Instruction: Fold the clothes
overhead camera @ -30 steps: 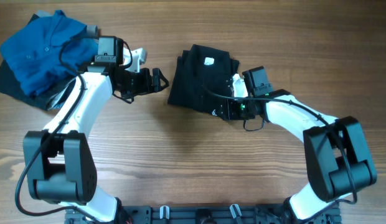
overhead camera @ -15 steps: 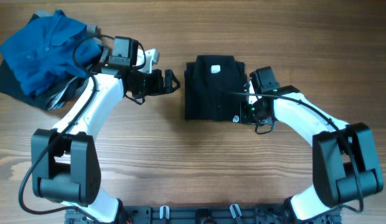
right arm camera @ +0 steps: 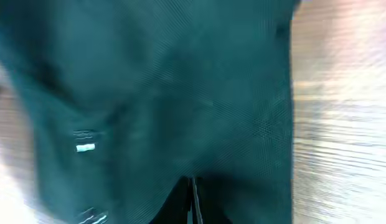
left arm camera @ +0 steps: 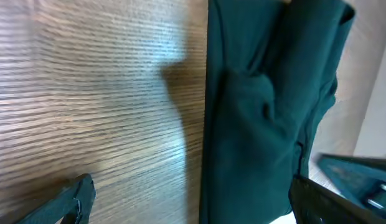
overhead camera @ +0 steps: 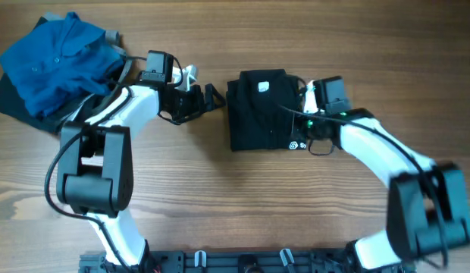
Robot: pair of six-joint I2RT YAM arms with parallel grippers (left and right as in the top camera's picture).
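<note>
Crumpled blue shirt [overhead camera: 49, 61] far left, grey cloth [overhead camera: 111, 36] beside it, wooden table [overhead camera: 242, 205]

Robot lab bench, wooden table [overhead camera: 220, 205]

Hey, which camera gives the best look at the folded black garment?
The overhead view: the whole black garment lies there as a folded rectangle. The left wrist view shows only one edge and folds; the right wrist view shows blurred fabric up close.

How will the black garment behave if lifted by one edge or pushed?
Probably floppy: the folded black garment shows soft creases, so lifting one edge would likely undo the fold. Pushed, it may bunch rather than slide whole.
</note>
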